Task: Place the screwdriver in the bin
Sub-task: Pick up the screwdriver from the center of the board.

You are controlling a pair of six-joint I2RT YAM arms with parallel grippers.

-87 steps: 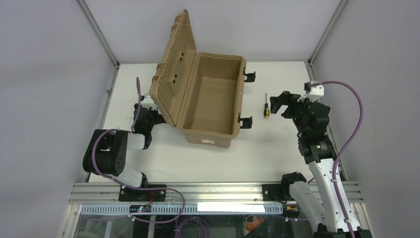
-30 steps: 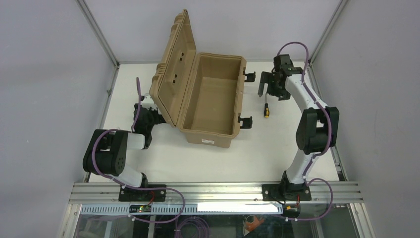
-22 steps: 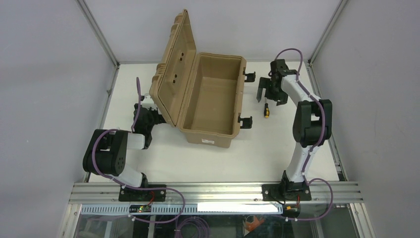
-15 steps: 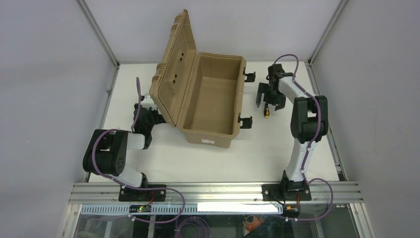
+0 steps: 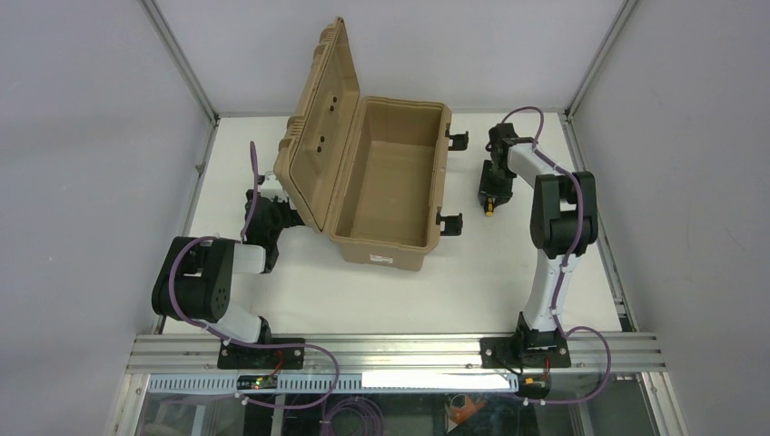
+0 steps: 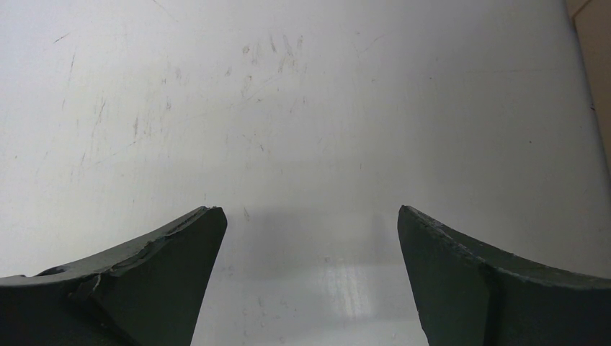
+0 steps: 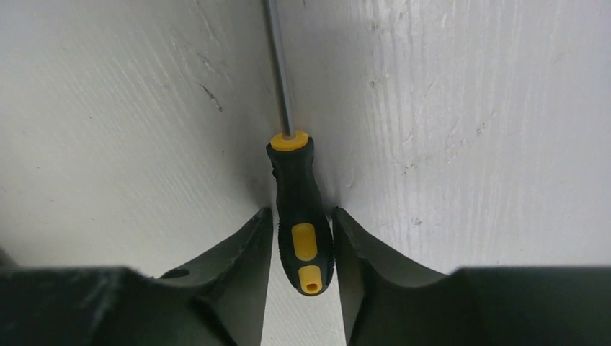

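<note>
Compared with half a second before, the right gripper (image 7: 301, 214) has come down and narrowed: its dark fingers now pinch the black and yellow handle of the screwdriver (image 7: 295, 180) from both sides. The tool lies on the white scratched table (image 7: 468, 108), right of the open tan bin (image 5: 399, 252). Only the wrist view shows this grip; from above the arm hides it. The left gripper (image 6: 310, 213) stands spread wide.

From above, the screwdriver (image 5: 489, 212) is largely covered by the right gripper (image 5: 489, 196); only its handle end is seen. In the right wrist view the shaft's tip is cut off by the upper edge.
</note>
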